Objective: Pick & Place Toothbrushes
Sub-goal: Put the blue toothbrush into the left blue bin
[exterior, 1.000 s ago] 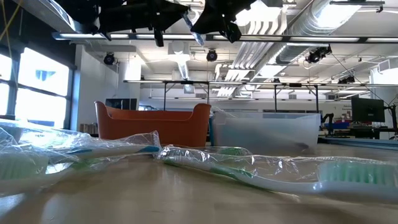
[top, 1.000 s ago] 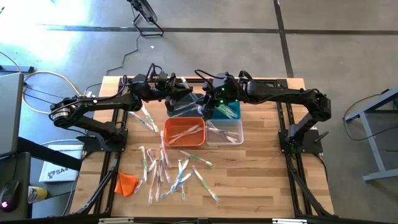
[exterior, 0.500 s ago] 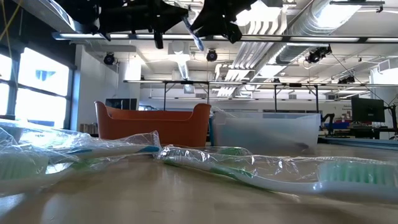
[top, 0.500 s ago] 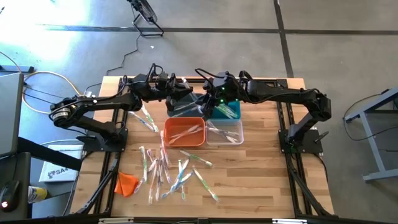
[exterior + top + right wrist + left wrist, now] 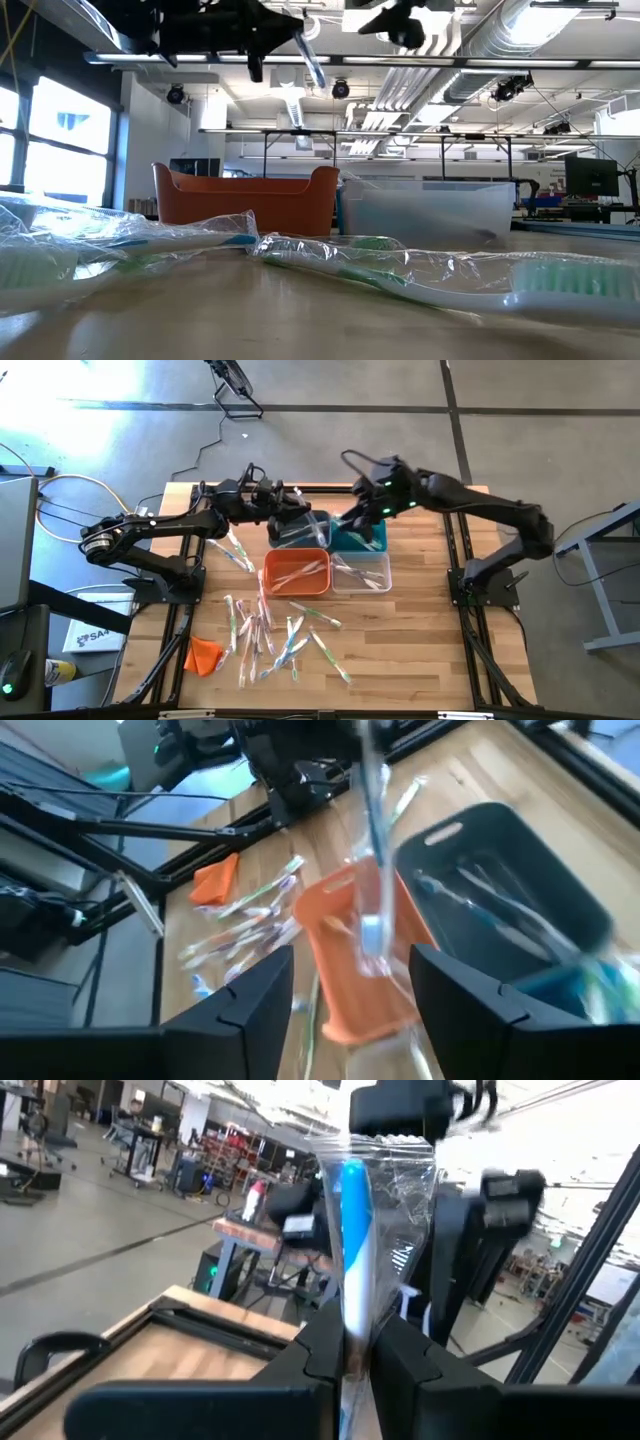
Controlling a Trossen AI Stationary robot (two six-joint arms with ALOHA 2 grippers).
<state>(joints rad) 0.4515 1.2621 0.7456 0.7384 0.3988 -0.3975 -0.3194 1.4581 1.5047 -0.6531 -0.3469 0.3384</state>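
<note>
Concrete floor surrounds the slatted wooden worktop [image 5: 420, 650], which carries four bins in a two-by-two block near its far half and a scatter of wrapped toothbrushes [image 5: 270, 635] nearer the camera side, with a small orange cloth lump [image 5: 203, 654] off at one corner.

Above the dark grey bin [image 5: 300, 532] the left tool [image 5: 283, 502] is pinched nearly closed on one wrapped toothbrush with a blue handle [image 5: 352, 1230]. In the left wrist view the stick stands upright between the two dark fingers [image 5: 325, 1342], its clear wrapper flaring above them; the low view shows it slanting down from the tool. Holding it by one end, well clear of the worktop, probably serves a handover or a drop into a bin directly beneath.

Just beside it, over the teal bin [image 5: 360, 538], the right tool [image 5: 372, 508] has its fingers partly open and nothing between them. From its wrist view the same held toothbrush hangs just ahead of the parted fingers [image 5: 255, 995], with the orange bin [image 5: 360, 955] and the dark grey one below it. That gap suggests the right tool has no share in the grip at this moment, leaving the brush to the left tool alone.

Several brushes already lie in the orange, teal and clear bin [image 5: 362, 572], so sorting appears partly done, with many sticks left loose on the wood.
</note>
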